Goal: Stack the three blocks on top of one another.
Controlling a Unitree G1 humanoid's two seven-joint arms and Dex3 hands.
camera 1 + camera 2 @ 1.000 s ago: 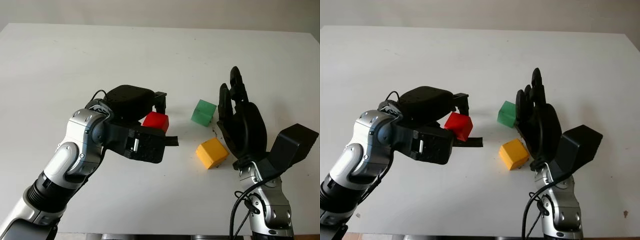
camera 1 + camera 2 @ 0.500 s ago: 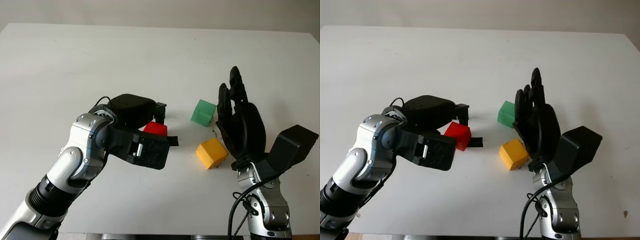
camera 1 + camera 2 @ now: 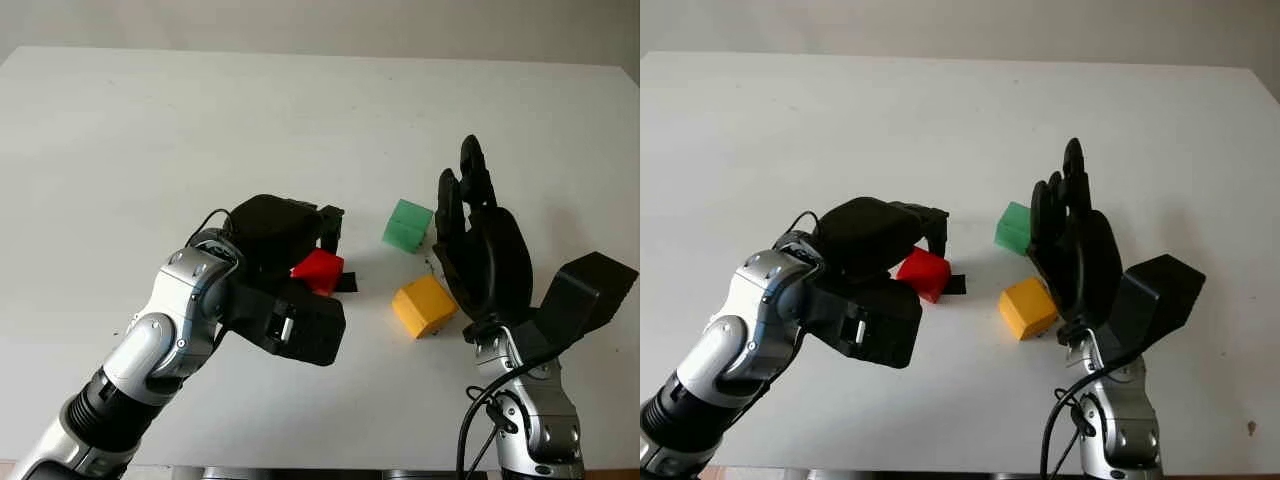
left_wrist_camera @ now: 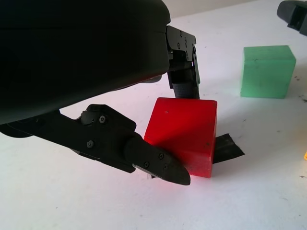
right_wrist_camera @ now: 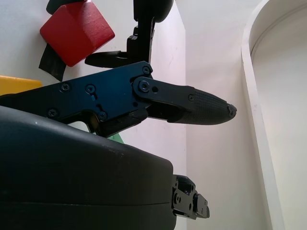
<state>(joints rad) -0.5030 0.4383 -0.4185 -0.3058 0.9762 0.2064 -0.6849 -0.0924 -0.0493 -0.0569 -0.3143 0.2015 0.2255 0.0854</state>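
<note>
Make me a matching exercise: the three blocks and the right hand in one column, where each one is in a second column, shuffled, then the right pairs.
Things
1. red block
2. green block
3. yellow block
4. right hand

Places
A. open, raised upright beside the yellow and green blocks
B. on the table, farthest from the robot of the three blocks
C. between the fingers of the left hand
D. on the table, nearer the robot than the green one, just inside the right hand

Pairs: 1-C, 2-B, 3-D, 4-A
</note>
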